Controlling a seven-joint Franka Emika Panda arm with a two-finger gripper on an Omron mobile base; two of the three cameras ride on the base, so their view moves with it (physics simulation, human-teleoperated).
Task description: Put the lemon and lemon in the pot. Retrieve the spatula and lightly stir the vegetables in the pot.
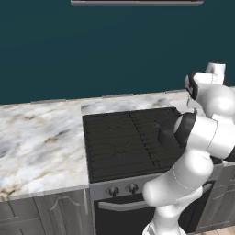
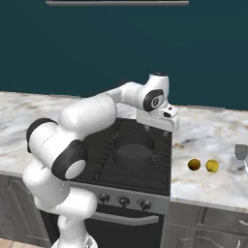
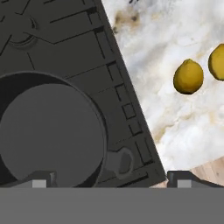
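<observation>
The gripper (image 3: 109, 179) is held wide open above the stove's right edge. The pot (image 2: 134, 150) sits at its nine o'clock; both lemons (image 2: 194, 164) (image 2: 211, 166) lie on open counter (image 2: 213, 140) at two o'clock, near the spatula (image 2: 241, 154).

two small round yellow-orange lemons (image 2: 194, 164) (image 2: 211, 166), one low dark grey metal pot (image 2: 133, 151), one light grey flat-bladed spatula (image 2: 241, 154).
</observation>
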